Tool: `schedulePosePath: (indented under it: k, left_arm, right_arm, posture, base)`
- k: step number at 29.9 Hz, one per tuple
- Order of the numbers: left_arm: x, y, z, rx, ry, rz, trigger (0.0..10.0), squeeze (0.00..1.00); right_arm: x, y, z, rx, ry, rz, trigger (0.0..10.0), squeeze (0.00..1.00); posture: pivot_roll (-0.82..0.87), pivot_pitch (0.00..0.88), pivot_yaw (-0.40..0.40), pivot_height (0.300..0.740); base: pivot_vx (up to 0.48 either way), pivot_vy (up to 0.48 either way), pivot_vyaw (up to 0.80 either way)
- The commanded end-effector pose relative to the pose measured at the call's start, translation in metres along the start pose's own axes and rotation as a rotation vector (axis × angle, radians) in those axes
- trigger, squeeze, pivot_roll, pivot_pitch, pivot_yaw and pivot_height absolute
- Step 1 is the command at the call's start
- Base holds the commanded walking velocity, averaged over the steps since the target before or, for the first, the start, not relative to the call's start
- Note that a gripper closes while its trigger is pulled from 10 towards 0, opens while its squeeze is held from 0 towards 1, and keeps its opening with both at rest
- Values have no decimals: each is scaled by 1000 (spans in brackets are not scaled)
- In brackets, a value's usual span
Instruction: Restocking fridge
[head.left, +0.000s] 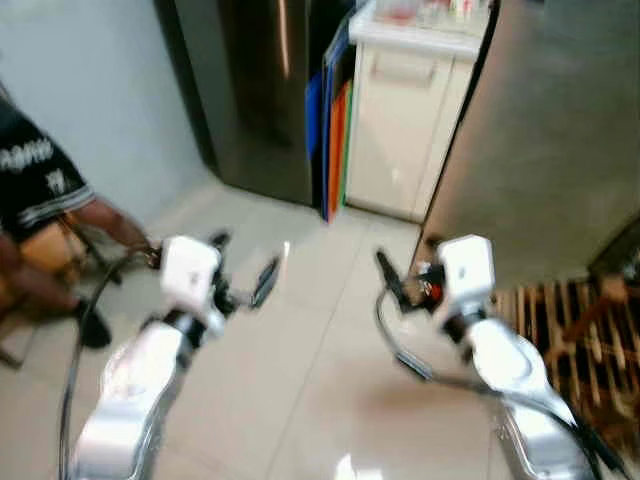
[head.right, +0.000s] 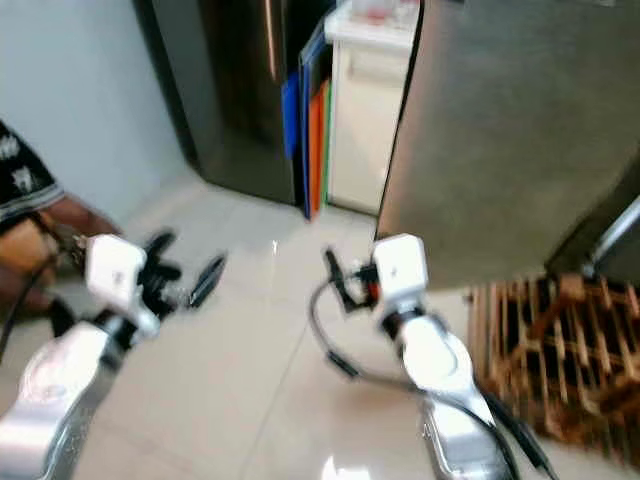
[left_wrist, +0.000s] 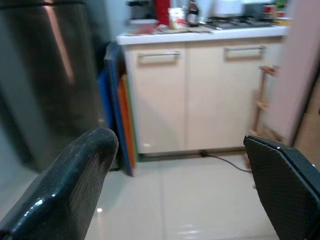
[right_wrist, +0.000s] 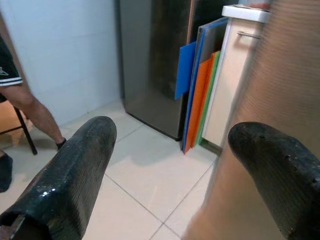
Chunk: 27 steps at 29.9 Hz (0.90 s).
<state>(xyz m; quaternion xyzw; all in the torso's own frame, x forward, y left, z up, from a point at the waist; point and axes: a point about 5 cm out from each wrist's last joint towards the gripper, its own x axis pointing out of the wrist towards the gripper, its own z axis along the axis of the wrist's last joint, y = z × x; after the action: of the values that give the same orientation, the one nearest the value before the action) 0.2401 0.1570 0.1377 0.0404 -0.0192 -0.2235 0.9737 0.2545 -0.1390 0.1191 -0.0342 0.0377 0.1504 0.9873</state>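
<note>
A dark steel fridge (head.left: 262, 95) stands shut at the back, beside a pale wall. A large steel door panel (head.left: 550, 130) rises close on the right, just past my right gripper (head.left: 392, 280). That gripper is open with nothing between its black fingers (right_wrist: 80, 170). My left gripper (head.left: 243, 265) is held over the tiled floor, also open and empty, with fingers (left_wrist: 75, 185) aimed toward the cream cabinet (left_wrist: 200, 100). No item for stocking is in either gripper.
Blue, orange and green boards (head.left: 335, 130) lean between the fridge and the cabinet (head.left: 400, 120). A person (head.left: 40, 190) sits on a stool at the left. A wooden rack (head.left: 570, 340) stands low on the right. Bottles and jars (left_wrist: 172, 15) crowd the counter.
</note>
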Motion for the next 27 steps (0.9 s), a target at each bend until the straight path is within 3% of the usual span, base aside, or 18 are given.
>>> schedulePosePath:
  k: [1, 13, 27]
  left_arm:
    - [-5, 6, 0, 15, 8, 21, 10000, 0]
    - [-4, 3, 2, 23, 2, 11, 10000, 0]
    - [-7, 5, 4, 36, -12, 26, 10000, 0]
  right_arm:
    - [4, 9, 4, 10, -19, 35, 10000, 0]
    - [4, 8, 4, 4, -17, 40, 10000, 0]
    - [-1, 12, -2, 18, -9, 86, 10000, 0]
  posture:
    - [51, 0, 32, 740]
    - [51, 0, 32, 740]
    - [53, 0, 29, 740]
  base:
    - [364, 0, 0]
    - [347, 0, 0]
    - [0, 0, 0]
